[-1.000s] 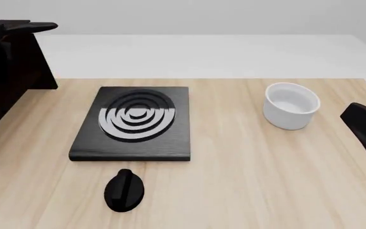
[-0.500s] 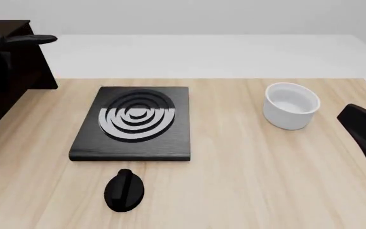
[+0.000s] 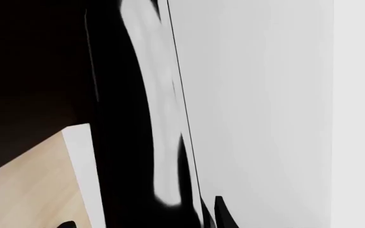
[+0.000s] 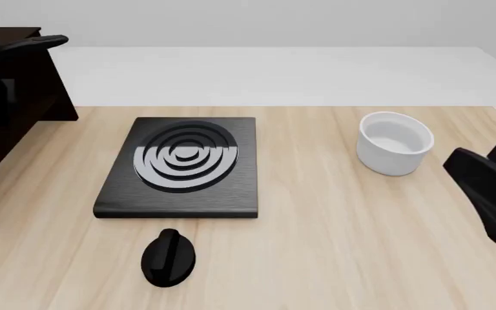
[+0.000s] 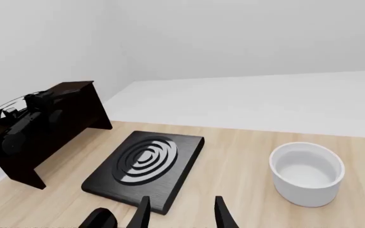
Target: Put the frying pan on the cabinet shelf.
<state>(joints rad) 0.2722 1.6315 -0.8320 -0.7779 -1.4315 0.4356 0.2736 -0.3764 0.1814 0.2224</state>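
The frying pan shows mostly by its long black handle [image 4: 37, 42], which sticks out at the top of the dark cabinet [image 4: 54, 90] at the far left. In the left wrist view the pan [image 3: 157, 118] fills the frame edge-on, black outside and pale grey inside, between the fingers of my left gripper [image 3: 142, 219]. The left gripper is open around it. The right wrist view shows the pan's thin rim line [image 5: 5, 110] and the left arm against the cabinet [image 5: 74, 109]. The shelf board itself is hard to tell apart. My right gripper [image 4: 480, 187] [image 5: 182, 211] is open and empty at the right edge.
A black square stove plate [image 4: 183, 165] with grey rings lies left of the table's middle. A white bowl-like pot [image 4: 394, 142] stands at the right, close to my right arm. A small black knob-like object [image 4: 168, 258] lies near the front edge.
The pan handle has shifted up and left over the cabinet with my left arm. My right arm has crept left into view. The stove plate, pot and knob have not moved.
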